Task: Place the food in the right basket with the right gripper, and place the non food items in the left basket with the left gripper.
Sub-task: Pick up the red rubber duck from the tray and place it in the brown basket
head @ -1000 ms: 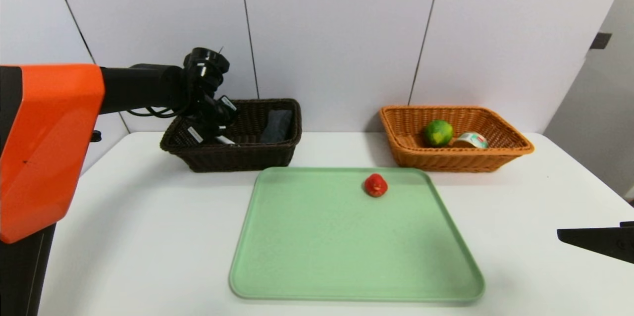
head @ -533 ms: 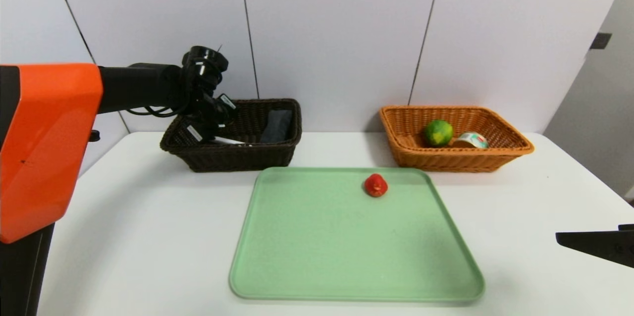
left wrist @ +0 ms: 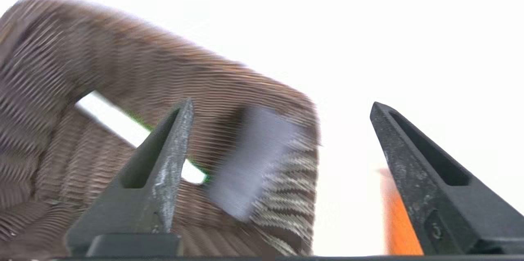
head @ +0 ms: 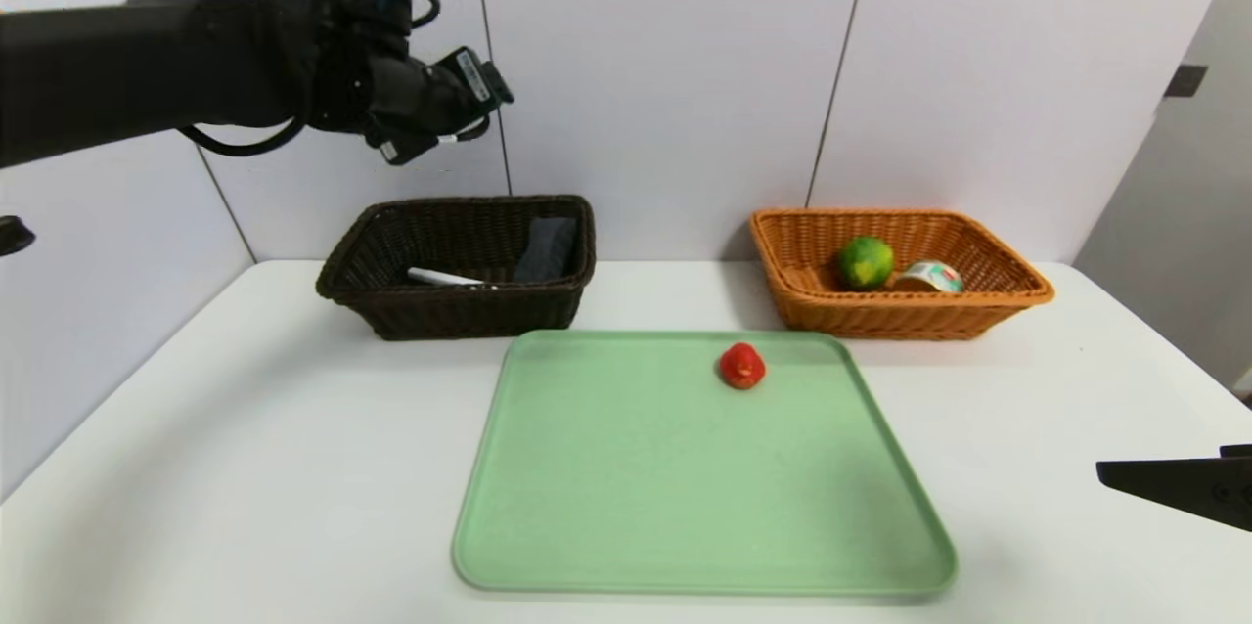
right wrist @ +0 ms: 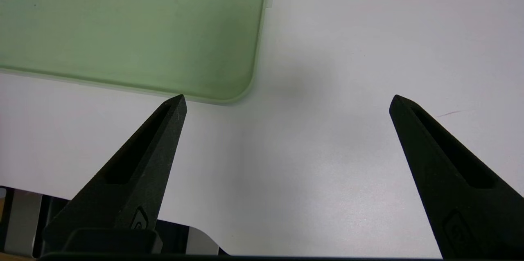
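Marker pen (head: 445,278) — white, in dark basket (head: 460,314)

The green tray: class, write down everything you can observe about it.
The tray is a pale green rectangle with rounded corners and a low raised rim, smooth like plastic. It lies flat on the white table, in front of the two baskets. Faint marks show on its surface. A small red knobbly object rests on it near the far edge, toward the right.

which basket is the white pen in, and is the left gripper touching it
Dark basket; apart: the head view shows the left gripper above, clear of the pen.
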